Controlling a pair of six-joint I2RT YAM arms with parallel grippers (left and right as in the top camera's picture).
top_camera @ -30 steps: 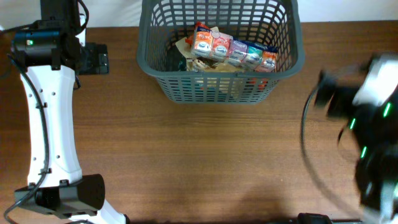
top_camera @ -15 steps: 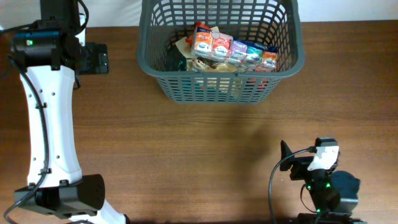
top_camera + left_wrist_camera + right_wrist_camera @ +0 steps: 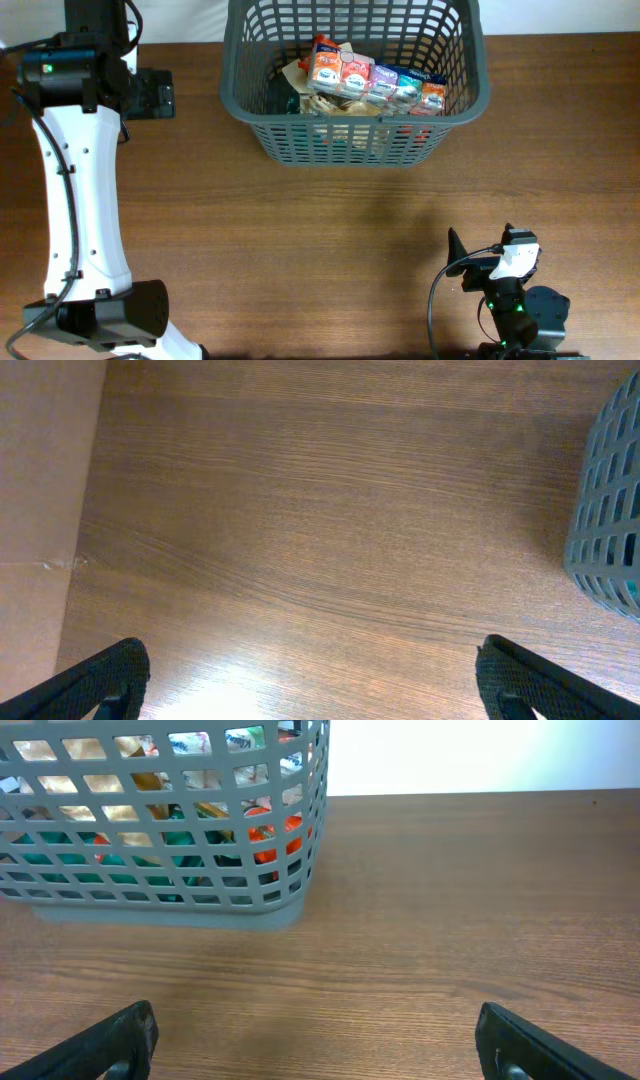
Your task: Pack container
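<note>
The container (image 3: 355, 150), a dark grey lattice basket, stands at the far middle of the table with several colourful food packets (image 3: 375, 82) inside. My left gripper (image 3: 312, 675) hangs open over bare wood, and the container's corner (image 3: 608, 510) shows to its right. The overhead view puts that gripper (image 3: 158, 94) left of the basket. My right gripper (image 3: 315, 1040) is open and empty, low over the table. It faces the container (image 3: 160, 870), which stands well ahead and to the left. The right arm (image 3: 510, 265) sits folded at the near right.
The left arm's white link (image 3: 75, 190) runs along the table's left side from its base (image 3: 100, 312). A black cable (image 3: 440, 300) loops beside the right arm. A pale wall (image 3: 480, 755) lies beyond the table's far edge.
The right arm swung down from the right side, where it was blurred, and settled folded at the near right. The left arm and container have not moved.
</note>
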